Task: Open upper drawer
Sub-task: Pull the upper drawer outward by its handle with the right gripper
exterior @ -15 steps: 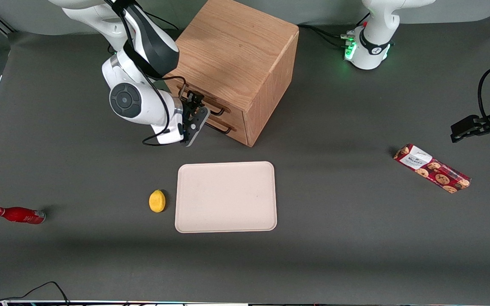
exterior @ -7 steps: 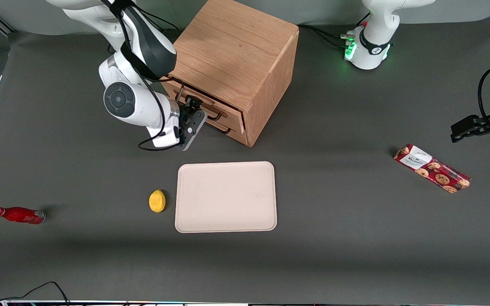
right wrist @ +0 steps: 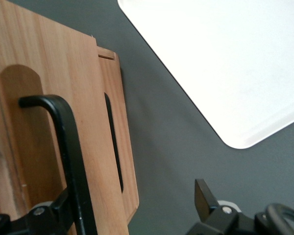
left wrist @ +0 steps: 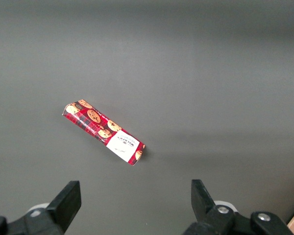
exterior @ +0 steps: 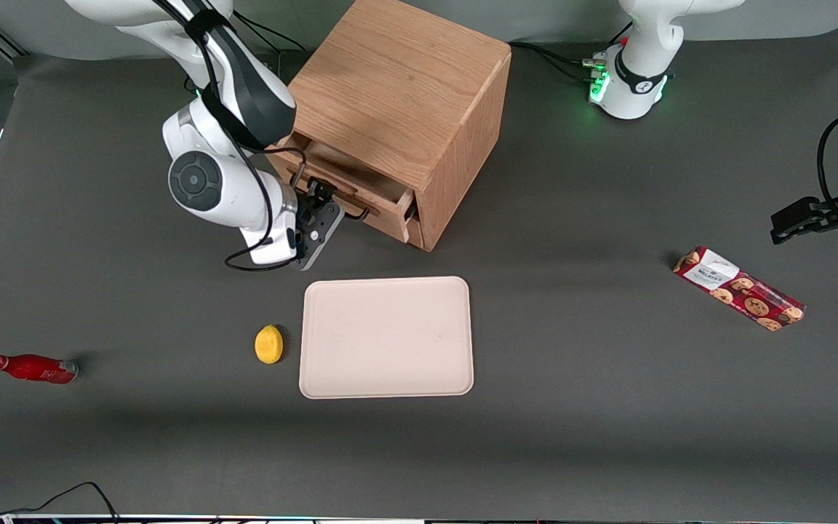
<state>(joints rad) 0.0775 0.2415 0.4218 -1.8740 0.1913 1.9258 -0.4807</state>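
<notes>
Since the earlier frame, the upper drawer point(exterior: 346, 191) had slid partly out of the cabinet point(exterior: 397, 109), toward the tray point(exterior: 387, 336). At its front, the gripper point(exterior: 321, 200) was hooked around the handle point(right wrist: 71, 147), suited to pulling; it was open, not clamped.

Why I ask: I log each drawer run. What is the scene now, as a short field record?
upper drawer: partly pulled out of the cabinet
gripper: at the drawer's black handle, fingers open, bar between them
tray: nearer the front camera than the cabinet
lemon: beside the tray
red bottle: lying toward the working arm's end
cookie packet: toward the parked arm's end
</notes>
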